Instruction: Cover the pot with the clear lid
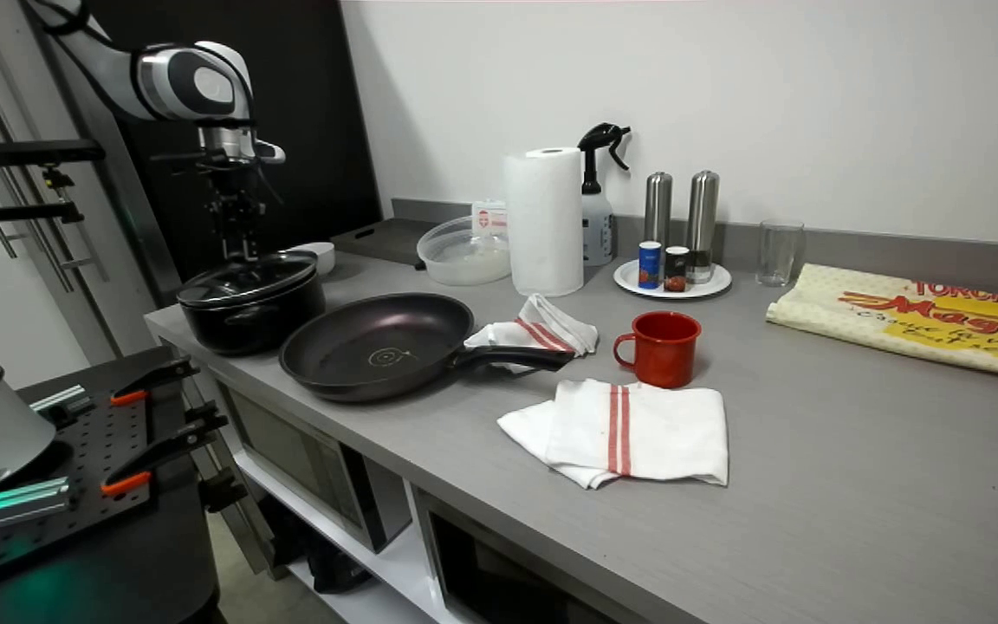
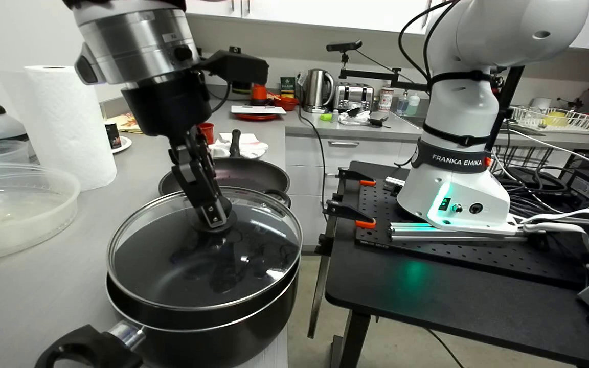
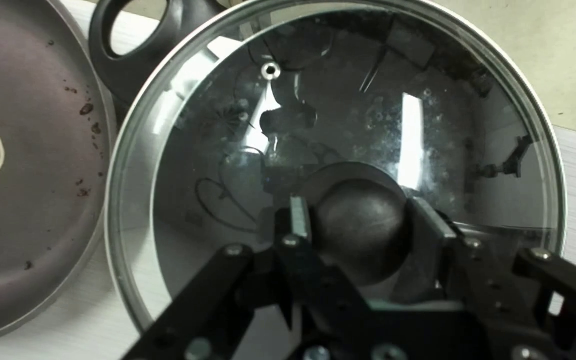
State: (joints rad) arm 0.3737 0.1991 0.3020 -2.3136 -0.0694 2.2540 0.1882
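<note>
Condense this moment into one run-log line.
task: cover pot; end effector: closed on knob of clear lid; lid: over pot, gap showing between rims, apparently unseated; frying pan: beside pot

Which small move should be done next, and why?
I would have the gripper ease the clear lid slightly away from the frying pan: on that side, the wrist view shows counter through the lid, beyond the pot, so it seems off-centre.
</note>
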